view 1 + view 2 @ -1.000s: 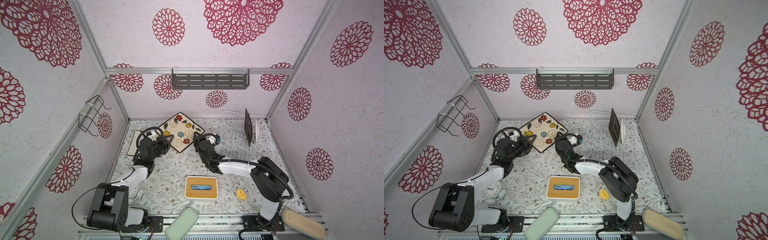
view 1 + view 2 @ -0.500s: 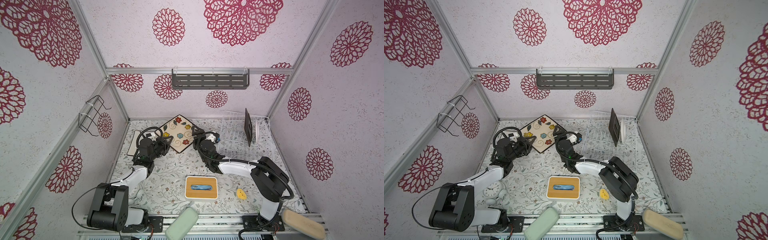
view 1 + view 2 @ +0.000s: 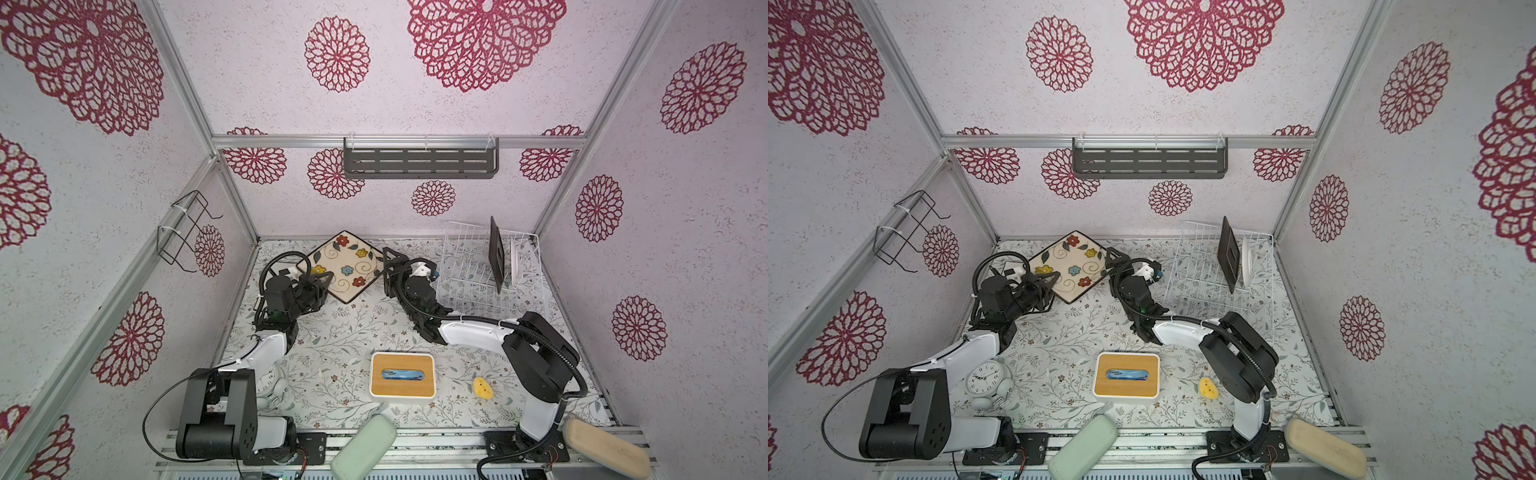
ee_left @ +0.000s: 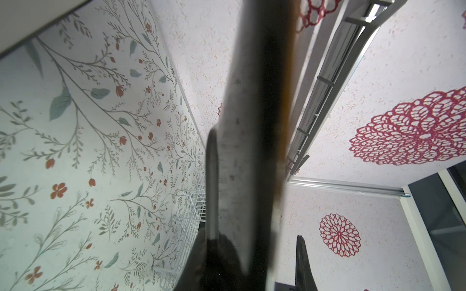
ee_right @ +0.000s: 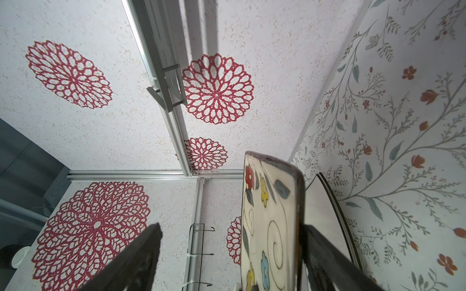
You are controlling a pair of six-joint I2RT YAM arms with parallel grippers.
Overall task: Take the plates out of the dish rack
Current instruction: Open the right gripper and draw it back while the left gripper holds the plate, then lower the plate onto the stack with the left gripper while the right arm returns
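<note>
left gripper (image 3: pixel 323 286) pinches the left corner of the flowered square plate (image 3: pixel 345 266) near the desk's back edge; right gripper (image 3: pixel 385 270) stands spread around the opposite corner; dish rack (image 3: pixel 465 270), back right corner, holds a dark plate (image 3: pixel 496 255) and a white plate (image 3: pixel 515 259) upright

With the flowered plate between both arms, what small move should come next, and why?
Probably draw the right end effector back off the flowered plate: its jaws stand open around one corner, while the left end effector is shut on the opposite edge.
</note>
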